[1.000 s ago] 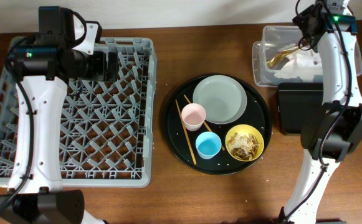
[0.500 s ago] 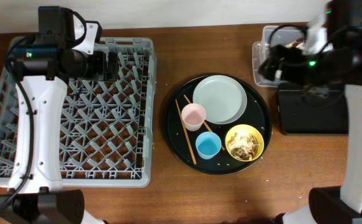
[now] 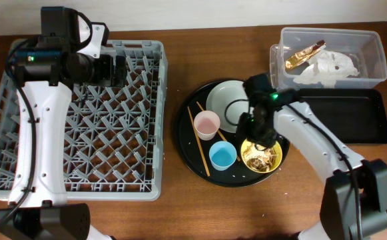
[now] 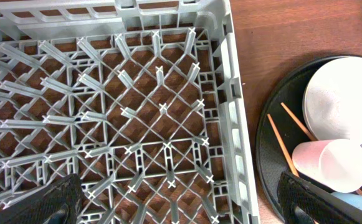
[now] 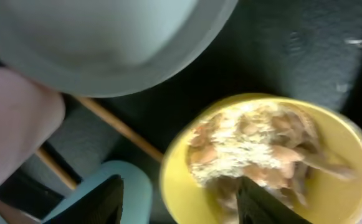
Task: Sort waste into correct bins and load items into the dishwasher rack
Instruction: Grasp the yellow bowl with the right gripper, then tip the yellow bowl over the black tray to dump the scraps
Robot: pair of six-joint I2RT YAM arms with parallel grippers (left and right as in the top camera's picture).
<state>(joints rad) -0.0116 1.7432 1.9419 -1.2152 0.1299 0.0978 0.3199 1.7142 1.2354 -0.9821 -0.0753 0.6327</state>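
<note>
The left arm is reaching over the far left part of the dishwasher rack (image 3: 80, 143), its forearm running from the near edge up to the far side. The left gripper (image 4: 185, 200) is hovering above the lattice base with its fingers spread wide and nothing between them. The rack is holding no dishes.

To the right of the rack, the round black tray (image 3: 185, 145) is carrying the dishes. Two chopsticks (image 3: 198, 141) are lying on its left side, one passing under the pink cup (image 3: 206, 125). The blue cup (image 3: 222, 155) is sitting just near of the pink cup, and the grey plate (image 3: 221, 100) is sitting at the far side, partly covered by the right arm.

The right arm is stretching in from the near right corner and bending down over the tray. The right gripper (image 5: 181, 202) is hanging right over the yellow bowl (image 5: 176, 163), jaws apart and gripping nothing. In the wrist view one finger is showing over the blue cup's side and the other over the food scraps (image 5: 258, 149) in the bowl. Whether it is touching the bowl cannot be told.

At the far right, the clear tub (image 3: 380, 61) is holding the gold wrapper (image 3: 304, 55) and the white tissue (image 3: 331, 67). The shallow black tray (image 3: 350, 119) is lying just near of it.
</note>
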